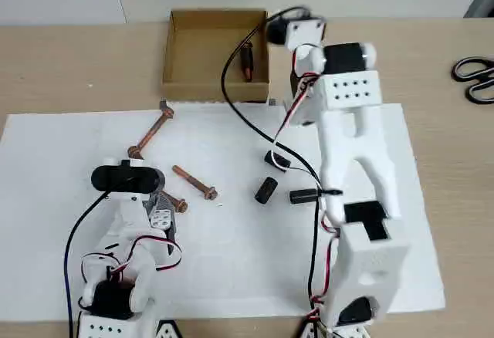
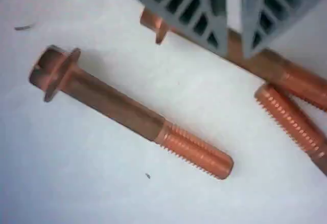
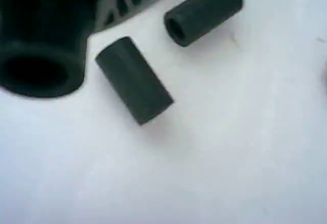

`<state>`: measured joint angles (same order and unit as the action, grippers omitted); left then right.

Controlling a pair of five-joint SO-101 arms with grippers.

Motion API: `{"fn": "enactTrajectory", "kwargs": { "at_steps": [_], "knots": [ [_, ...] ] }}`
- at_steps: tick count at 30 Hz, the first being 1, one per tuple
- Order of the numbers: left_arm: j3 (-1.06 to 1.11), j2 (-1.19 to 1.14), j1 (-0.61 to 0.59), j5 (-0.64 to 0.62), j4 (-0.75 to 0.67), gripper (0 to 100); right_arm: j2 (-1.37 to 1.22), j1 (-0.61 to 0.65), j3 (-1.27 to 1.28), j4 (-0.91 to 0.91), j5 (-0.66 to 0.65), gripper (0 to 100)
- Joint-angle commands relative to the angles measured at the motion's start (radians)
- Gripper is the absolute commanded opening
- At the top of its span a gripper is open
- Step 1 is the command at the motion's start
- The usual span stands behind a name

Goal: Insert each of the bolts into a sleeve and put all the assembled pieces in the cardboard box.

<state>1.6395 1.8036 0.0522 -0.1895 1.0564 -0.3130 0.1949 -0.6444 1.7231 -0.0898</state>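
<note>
Four copper bolts lie on the white paper. My left gripper (image 2: 234,50) is open, its grey fingers (image 2: 202,14) resting over one bolt (image 2: 291,75). A second bolt (image 2: 127,114) lies just beside it, and the threaded end of a third (image 2: 294,124) is close by. From above, this gripper (image 1: 165,205) sits at the lower left. My right gripper (image 3: 61,35) is shut on a black sleeve (image 3: 36,70). Three more sleeves (image 3: 134,81) (image 3: 204,12) lie loose on the paper near it. The cardboard box (image 1: 176,52) at the back holds one dark assembled piece (image 1: 247,62).
The right arm's white links (image 1: 355,145) stand over the right half of the paper. A black cable (image 1: 228,76) loops across the box's front corner. Scissors (image 1: 475,79) lie on the wooden table at the far right. A long bolt (image 1: 150,133) lies in front of the box.
</note>
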Motion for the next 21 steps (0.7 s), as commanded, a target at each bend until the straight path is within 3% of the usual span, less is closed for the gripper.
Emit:
{"fn": "enactTrajectory", "kwargs": {
  "at_steps": [1, 6, 12, 21],
  "knots": [
    [-0.008, 0.009, -0.002, 0.002, -0.025, 1, 0.160, -0.013, 0.054, 0.018, 0.124, 0.2],
    [-0.134, 0.005, -0.002, 0.000, 0.017, 1, 0.387, -0.008, 0.374, 0.018, 0.293, 0.2],
    [-0.332, -0.035, -0.002, 0.006, 0.124, 1, 0.687, -0.036, 0.743, -0.005, 0.302, 0.3],
    [-0.727, -0.577, 0.002, 0.003, 0.157, 1, 0.900, -0.147, 0.996, -0.102, 0.302, 0.3]
  ]
}}
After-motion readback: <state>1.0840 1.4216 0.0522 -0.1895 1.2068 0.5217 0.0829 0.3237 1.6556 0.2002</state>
